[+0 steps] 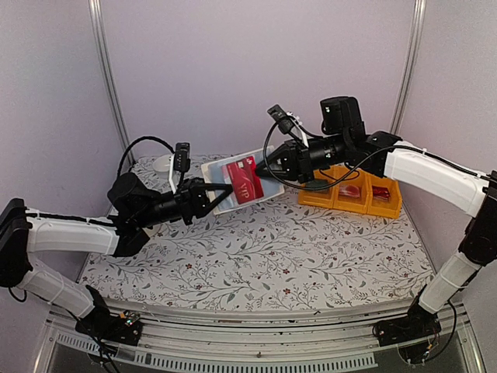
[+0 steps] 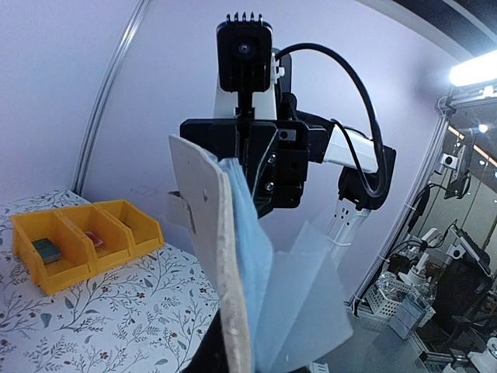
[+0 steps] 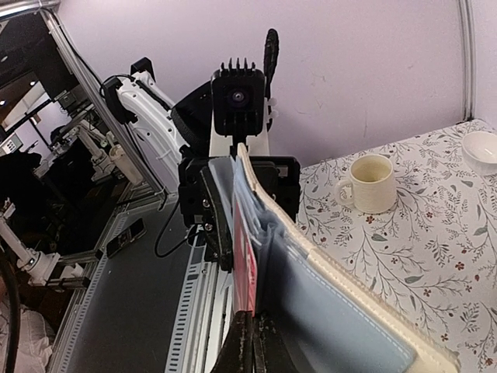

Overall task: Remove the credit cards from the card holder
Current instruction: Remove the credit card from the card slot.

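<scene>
Left end effector (image 1: 220,191) clamping card holder (image 1: 220,169), right end effector (image 1: 266,171) pinching red card (image 1: 247,180), grips partly hidden

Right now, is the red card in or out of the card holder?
Seemingly partly in: the right gripper pinches the red card, its far end inside the card holder the left gripper holds.

Table (image 1: 272,256): covered by a white cloth printed with grey leafy sprigs and small red blossoms. The cover runs back to the pale rear wall. Back right: orange-yellow plastic bin (image 1: 342,203), three open compartments in a row, set flat on the cloth with its long side angled to the rear wall. Back left: cream mug (image 3: 371,185), upright, with the handle on the side away from the small white bowl (image 3: 481,148). The two are near each other but apart, and the bowl is cut by the frame edge.
</scene>
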Robot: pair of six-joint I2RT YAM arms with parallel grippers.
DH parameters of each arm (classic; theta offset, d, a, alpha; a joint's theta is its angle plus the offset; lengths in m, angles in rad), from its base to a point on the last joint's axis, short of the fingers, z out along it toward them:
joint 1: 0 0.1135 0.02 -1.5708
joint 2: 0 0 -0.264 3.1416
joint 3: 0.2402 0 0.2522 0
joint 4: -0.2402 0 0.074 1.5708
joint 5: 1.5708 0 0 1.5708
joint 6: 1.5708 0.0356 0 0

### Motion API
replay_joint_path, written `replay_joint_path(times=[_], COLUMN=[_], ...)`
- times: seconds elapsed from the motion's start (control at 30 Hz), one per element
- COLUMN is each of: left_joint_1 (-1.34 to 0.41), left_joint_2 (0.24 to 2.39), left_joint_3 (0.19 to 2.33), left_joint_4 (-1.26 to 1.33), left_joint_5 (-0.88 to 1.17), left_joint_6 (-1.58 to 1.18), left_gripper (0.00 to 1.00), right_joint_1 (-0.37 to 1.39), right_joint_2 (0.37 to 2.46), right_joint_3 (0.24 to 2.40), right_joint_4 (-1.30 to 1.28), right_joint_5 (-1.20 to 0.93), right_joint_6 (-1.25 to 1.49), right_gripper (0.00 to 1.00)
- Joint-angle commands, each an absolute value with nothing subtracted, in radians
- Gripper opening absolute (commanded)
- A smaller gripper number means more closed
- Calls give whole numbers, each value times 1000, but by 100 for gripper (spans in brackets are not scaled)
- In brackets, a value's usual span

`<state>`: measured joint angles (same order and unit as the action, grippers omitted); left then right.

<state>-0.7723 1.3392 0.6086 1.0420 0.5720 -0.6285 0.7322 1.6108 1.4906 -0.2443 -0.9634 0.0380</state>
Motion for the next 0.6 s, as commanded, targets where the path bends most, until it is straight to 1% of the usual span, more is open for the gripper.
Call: replay_joint_path(times=[0.0, 0.07, 0.1, 0.17, 0.2, 0.43, 0.57], left_joint_1=[-782, -783, -784, -787, -790, -793, -795], left_joint_2=[1358, 1365, 1368, 1374, 1376, 1382, 1385], left_joint_3=[634, 636, 637, 634, 631, 605, 604], left_joint_4=[1114, 1122, 1125, 1132, 1139, 1165, 1171], left_joint_5=[601, 604, 603, 596, 586, 546, 541], left_joint_6=[-646, -652, -654, -658, -661, -667, -653], left_gripper=[15, 17, 16, 4, 0, 0, 0], right_joint_1=[695, 694, 693, 693, 693, 698, 729], right_joint_2=[1560, 1559, 1561, 1569, 1571, 1577, 1608], right_joint_3=[1486, 1489, 1491, 1498, 1501, 1475, 1476], right_joint_4=[-228, -232, -233, -233, -234, -245, -243], right_joint_5=[-961, -959, -958, -963, -968, -1014, -1025], right_joint_6=[48, 46, 46, 54, 59, 58, 65], right_gripper=[1, 1, 1, 1, 1, 2, 15])
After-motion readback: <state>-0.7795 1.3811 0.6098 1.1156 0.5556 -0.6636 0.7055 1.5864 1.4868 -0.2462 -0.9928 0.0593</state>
